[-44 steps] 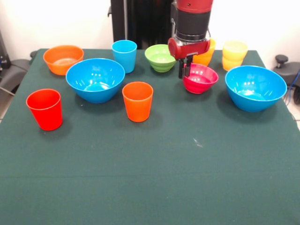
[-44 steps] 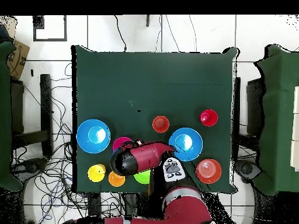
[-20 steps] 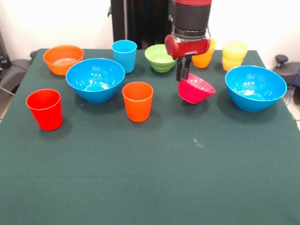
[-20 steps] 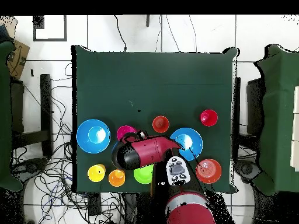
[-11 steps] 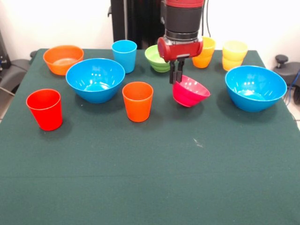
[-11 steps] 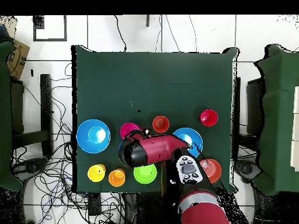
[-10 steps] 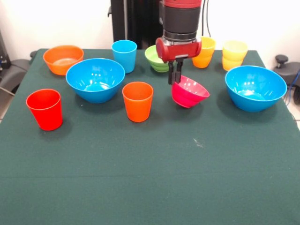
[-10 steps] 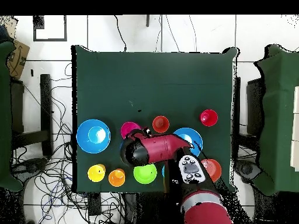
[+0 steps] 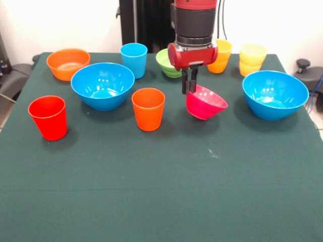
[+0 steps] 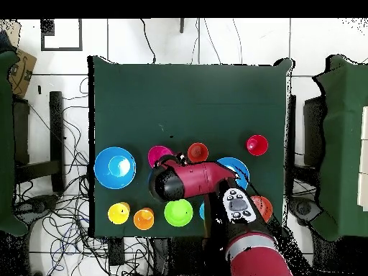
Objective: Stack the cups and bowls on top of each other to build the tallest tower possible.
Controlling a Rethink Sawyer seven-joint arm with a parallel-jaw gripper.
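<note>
My gripper (image 9: 189, 89) is shut on the near-left rim of the pink-red bowl (image 9: 207, 102), which hangs tilted just above the cloth. The overhead view shows the same bowl (image 10: 159, 155) beside the arm's head. To its left in the front view stand an orange cup (image 9: 148, 108), a large blue bowl (image 9: 103, 85) and a red cup (image 9: 48, 117). A second blue bowl (image 9: 275, 94) sits to the right. Along the back are an orange bowl (image 9: 67, 63), a light blue cup (image 9: 133, 59), a lime-green bowl (image 9: 169, 61), a yellow-orange cup (image 9: 222, 55) and a pale yellow cup (image 9: 252, 59). Nothing is piled up.
The green table (image 9: 161, 191) stretches open toward the near edge. In the overhead view the arm (image 10: 208, 180) covers part of one blue bowl (image 10: 233, 167) and the orange bowl (image 10: 261, 208). Cables lie on the floor around the table.
The pink-red bowl has come up off the cloth in my gripper and travelled left in the front view, toward the orange cup. In the last half second it barely shifted.
</note>
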